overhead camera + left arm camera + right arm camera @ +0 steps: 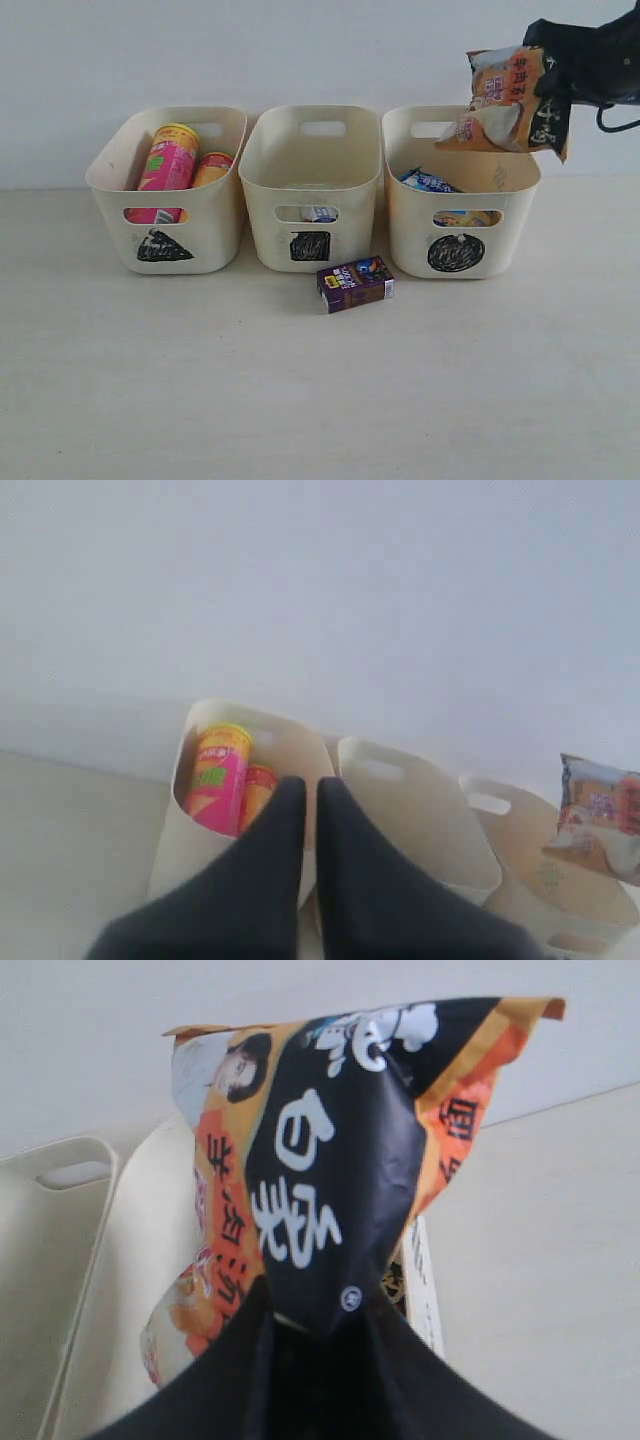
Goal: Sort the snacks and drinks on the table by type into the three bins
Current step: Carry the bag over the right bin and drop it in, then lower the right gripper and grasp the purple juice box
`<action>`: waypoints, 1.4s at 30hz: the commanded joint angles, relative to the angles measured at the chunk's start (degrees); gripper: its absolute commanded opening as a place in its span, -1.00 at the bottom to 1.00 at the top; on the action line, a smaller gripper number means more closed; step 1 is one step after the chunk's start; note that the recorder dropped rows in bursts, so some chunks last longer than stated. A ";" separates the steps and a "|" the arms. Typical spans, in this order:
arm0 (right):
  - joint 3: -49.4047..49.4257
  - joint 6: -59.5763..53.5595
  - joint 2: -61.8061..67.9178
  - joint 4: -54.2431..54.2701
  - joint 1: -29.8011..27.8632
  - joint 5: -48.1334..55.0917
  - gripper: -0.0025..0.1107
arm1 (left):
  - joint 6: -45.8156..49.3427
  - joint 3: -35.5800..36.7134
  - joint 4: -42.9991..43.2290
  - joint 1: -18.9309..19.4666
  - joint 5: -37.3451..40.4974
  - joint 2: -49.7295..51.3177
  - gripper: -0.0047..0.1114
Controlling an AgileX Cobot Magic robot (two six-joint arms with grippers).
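Right arm (597, 50): black-covered, entered at the 2 o'clock corner of the exterior view and held raised, well above the surface. Right gripper (553, 95): carried at the arm's 8 o'clock end and directed toward 8 o'clock; its dark fingers (235, 1370) are closed tightly on one end of the orange-and-white packet (330, 1160), which is kept aloft by this grip alone. Left gripper (303, 792): two dark tapered fingers (250, 880) are laid side by side with tips brought together, only a hairline seam between them, and nothing is held.
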 commanded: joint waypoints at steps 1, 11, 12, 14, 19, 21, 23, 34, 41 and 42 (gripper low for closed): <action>-0.32 -0.23 2.68 0.72 -0.31 -4.54 -0.95 | 0.46 0.18 1.59 0.01 2.12 -4.69 -0.84; -0.32 -6.26 4.39 4.96 0.83 -5.74 0.12 | 0.34 0.62 7.55 0.01 12.87 -9.95 -0.84; -0.32 -6.26 4.39 4.96 1.16 -5.82 0.25 | -0.20 1.05 7.55 0.01 13.15 -10.09 -0.84; -0.32 -6.71 4.25 4.96 1.32 -5.55 0.38 | -2.03 2.29 7.78 0.01 13.15 -10.23 -0.84; -0.32 -6.96 2.08 4.85 1.83 -3.41 0.37 | -2.57 7.49 7.91 0.01 11.86 -10.23 -0.84; -0.32 -7.12 0.07 4.85 1.83 -2.17 0.37 | -2.57 9.79 7.91 0.01 9.34 -10.23 -0.84; -0.32 -8.32 -2.41 4.74 1.83 -0.20 0.37 | -2.57 12.25 7.91 0.01 6.55 -10.23 -0.84; -0.32 -8.82 -10.74 -6.39 12.41 23.17 0.37 | -1.93 21.80 2.79 -1.21 -5.53 -10.23 -0.84; -0.22 8.08 -10.63 -28.63 26.35 27.42 0.38 | 1.25 22.16 3.24 -3.50 -5.10 -10.23 -0.84; -0.22 10.45 -10.34 -31.55 28.18 27.07 0.39 | 1.25 22.16 3.24 -3.50 -5.10 -10.23 -0.84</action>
